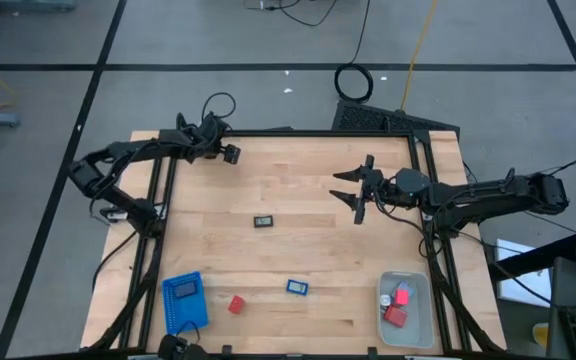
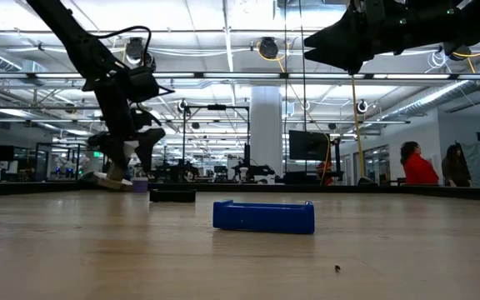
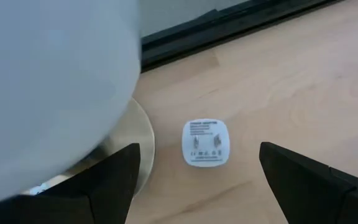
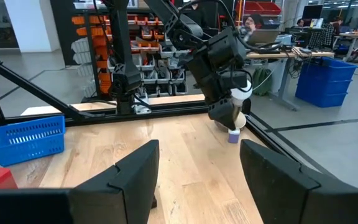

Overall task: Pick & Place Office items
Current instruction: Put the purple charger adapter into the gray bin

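Note:
My left gripper (image 1: pixel 228 153) is open at the table's far left corner. In its wrist view (image 3: pixel 197 186) its fingers stand either side of a small whitish square piece (image 3: pixel 206 142) that lies flat on the wood, without touching it. My right gripper (image 1: pixel 359 191) is open and empty, raised above the table's right middle (image 4: pixel 197 174). A black rectangular piece (image 1: pixel 264 221), a blue piece (image 1: pixel 297 287) and a red block (image 1: pixel 236 304) lie apart on the table. Red blocks (image 1: pixel 399 305) lie in the pale bin (image 1: pixel 416 332).
A white ball (image 3: pixel 48 87) on a round tan base (image 3: pixel 143 140) stands right beside my left gripper. The blue ribbed tray (image 1: pixel 183 300) sits at the near left. A dark frame rail (image 3: pixel 229 28) runs along the far edge. People (image 2: pixel 419 167) stand in the room beyond.

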You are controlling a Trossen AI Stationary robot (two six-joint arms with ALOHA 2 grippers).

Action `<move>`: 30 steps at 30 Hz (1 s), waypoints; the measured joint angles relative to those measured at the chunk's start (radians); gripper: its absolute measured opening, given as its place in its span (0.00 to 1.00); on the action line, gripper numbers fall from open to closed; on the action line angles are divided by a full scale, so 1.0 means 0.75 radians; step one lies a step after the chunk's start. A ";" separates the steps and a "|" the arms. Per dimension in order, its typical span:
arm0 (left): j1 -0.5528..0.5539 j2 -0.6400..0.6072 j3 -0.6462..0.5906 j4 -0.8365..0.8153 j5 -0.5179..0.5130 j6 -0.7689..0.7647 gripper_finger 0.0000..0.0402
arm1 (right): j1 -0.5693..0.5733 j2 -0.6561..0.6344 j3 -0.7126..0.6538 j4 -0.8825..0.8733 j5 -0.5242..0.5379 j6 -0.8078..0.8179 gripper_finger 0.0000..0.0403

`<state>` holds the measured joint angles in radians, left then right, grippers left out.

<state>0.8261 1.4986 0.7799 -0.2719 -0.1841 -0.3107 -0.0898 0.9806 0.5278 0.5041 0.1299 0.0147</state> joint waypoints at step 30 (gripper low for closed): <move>-0.220 -0.447 0.001 -0.373 -0.211 -0.196 0.83 | 0.000 0.000 0.000 -0.012 0.000 0.032 0.54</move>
<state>0.6609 1.1631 0.7807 -0.5516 -0.3424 -0.4576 -0.0898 0.9806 0.5278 0.4953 0.1299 0.0391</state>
